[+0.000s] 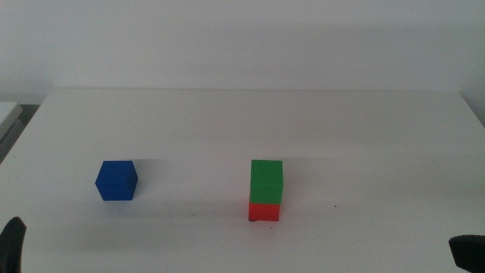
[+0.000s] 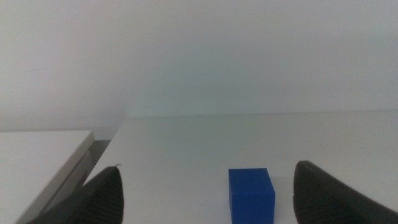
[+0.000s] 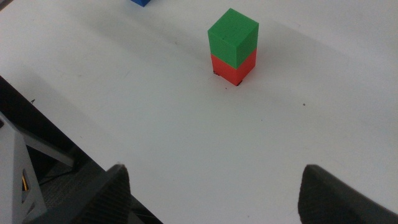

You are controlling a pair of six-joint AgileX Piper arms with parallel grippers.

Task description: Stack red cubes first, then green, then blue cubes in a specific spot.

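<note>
**Two cubes stacked, blue one waiting**

The green cube (image 1: pixel 267 180) sits squarely on the red cube (image 1: pixel 264 211) near the middle of the white table (image 1: pixel 364 144), a two-high tower with edges closely aligned. The blue cube (image 1: pixel 116 180) lies alone on the table, well apart on the tower's left-arm side. That makes one cube of each colour, three in all.

The left gripper (image 2: pixel 205 196) waits raised at the table's near edge, jaws spread wide, with the blue cube just ahead and between them in its wrist view. The right gripper (image 3: pixel 214 199) also waits at the near edge, jaws wide and holding nothing, the tower well ahead of it.

Judging from this, only the blue placement remains. The risks: an off-centre grasp could tilt the blue cube, and setting it down skewed or pressing sideways could slide the green cube off the red or topple the tower.
</note>
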